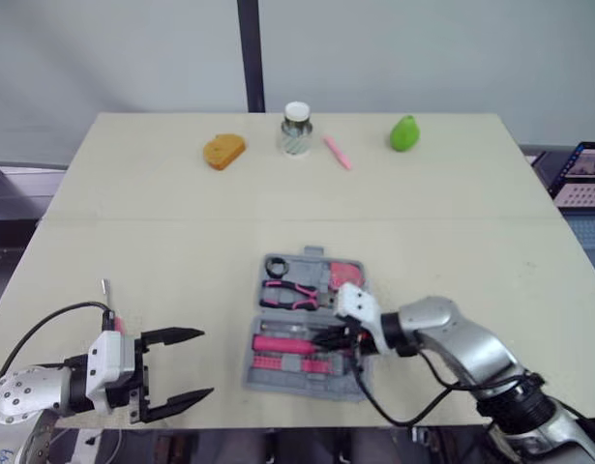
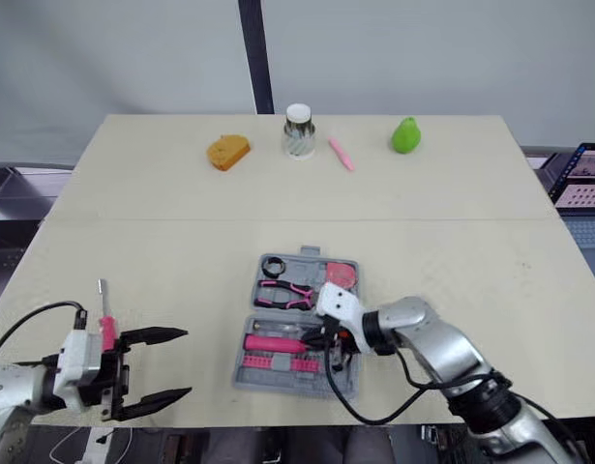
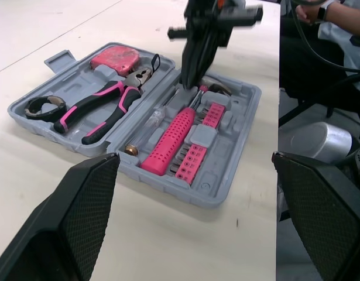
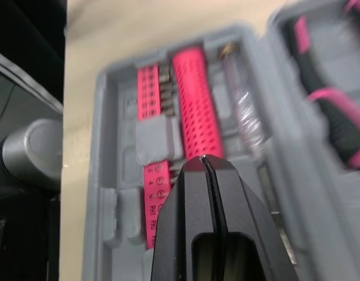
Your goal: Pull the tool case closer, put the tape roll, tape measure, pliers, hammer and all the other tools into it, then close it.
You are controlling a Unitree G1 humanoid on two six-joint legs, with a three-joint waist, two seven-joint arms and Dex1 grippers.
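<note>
Nearest me, my left gripper point(image 1: 206, 362) hangs wide open and empty, with a pink-handled tool point(image 2: 106, 324) just behind its fingers, shaft pointing away from me. The open tool case point(image 3: 220, 193) lies well to its right, under my right gripper point(image 1: 322, 338), which is closed on nothing above the hammer point(image 3: 168, 143).
</note>
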